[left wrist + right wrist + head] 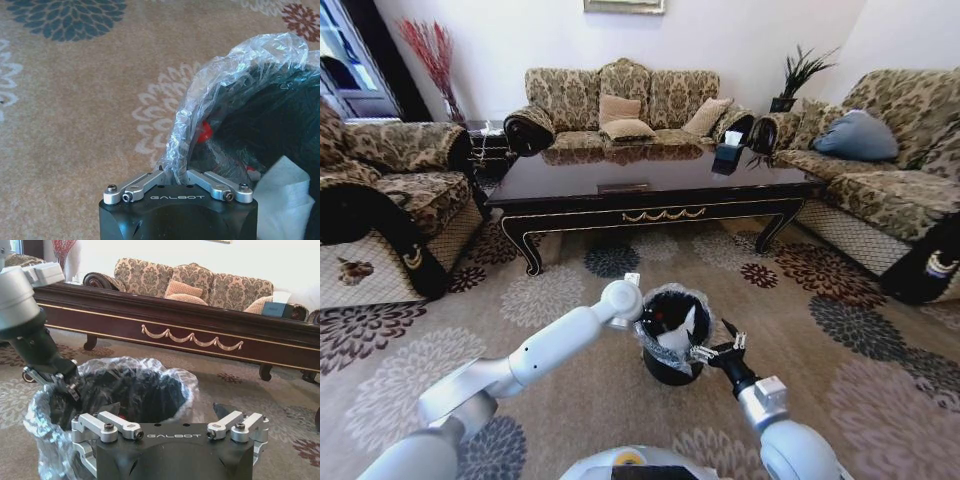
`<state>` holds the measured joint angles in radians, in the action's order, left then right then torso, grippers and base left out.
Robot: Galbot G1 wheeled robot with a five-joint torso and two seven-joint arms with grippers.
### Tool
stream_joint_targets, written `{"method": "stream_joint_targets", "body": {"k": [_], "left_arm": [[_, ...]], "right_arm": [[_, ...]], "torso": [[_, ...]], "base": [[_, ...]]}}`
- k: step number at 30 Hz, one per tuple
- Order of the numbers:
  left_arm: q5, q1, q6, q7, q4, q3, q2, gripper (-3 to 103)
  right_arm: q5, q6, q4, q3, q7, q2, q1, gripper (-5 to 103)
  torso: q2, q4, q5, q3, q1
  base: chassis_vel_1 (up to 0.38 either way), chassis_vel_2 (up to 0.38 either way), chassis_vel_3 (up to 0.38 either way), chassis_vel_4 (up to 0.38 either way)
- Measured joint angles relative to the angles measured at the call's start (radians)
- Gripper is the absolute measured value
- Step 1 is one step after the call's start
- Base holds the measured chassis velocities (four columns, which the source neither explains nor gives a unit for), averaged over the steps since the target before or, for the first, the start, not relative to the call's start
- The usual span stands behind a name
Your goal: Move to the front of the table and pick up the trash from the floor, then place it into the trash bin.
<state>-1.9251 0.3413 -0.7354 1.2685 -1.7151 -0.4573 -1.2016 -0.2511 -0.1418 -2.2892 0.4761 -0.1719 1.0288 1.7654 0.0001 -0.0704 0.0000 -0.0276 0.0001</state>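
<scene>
**A:** On the carpet in front of the table (650, 185), the trash bin (670, 345) sits between both arms. Biggest worry? That left gripper (175, 182): it's right at the bin's near rim, fingers (131, 189) shut, with the clear liner bag (225, 75) pinched between them. Lift carelessly and I'd say the bag snags, drags out, maybe tips the bin.

**B:** Is it holding anything?

**A:** Yes, from what I can see. The liner is pinched between its fingers. White crumpled paper (282, 197) lies inside the bin, and a red cap (204, 131) deeper down.

**B:** And the right?

**A:** Right gripper (172, 426) hovers just beside the opposite rim, fingers (235, 426) spread apart, empty. Both arms crowd one small bin, so a knock between them is my second concern.
</scene>
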Motion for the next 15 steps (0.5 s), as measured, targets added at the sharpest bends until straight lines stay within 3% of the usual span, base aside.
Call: {"method": "stream_joint_targets", "body": {"k": [10, 15], "left_arm": [[-0.003, 0.03, 0.0, -0.012, -0.003, 0.071, 0.075, 0], [-0.003, 0.08, 0.0, -0.019, -0.02, 0.135, 0.135, 0]], "right_arm": [[-0.042, 0.0, -0.003, 0.013, -0.007, -0.009, -0.013, 100], [-0.108, -0.01, 0.011, 0.017, -0.024, -0.009, -0.061, 100]], "torso": [[0.0, 0.0001, -0.0002, 0.0, 0.0], [0.0, -0.0001, -0.0003, 0.0, 0.0]], "base": [[0.0, 0.0, 0.0, 0.0], [0.0, 0.0, 0.0, 0.0]]}}
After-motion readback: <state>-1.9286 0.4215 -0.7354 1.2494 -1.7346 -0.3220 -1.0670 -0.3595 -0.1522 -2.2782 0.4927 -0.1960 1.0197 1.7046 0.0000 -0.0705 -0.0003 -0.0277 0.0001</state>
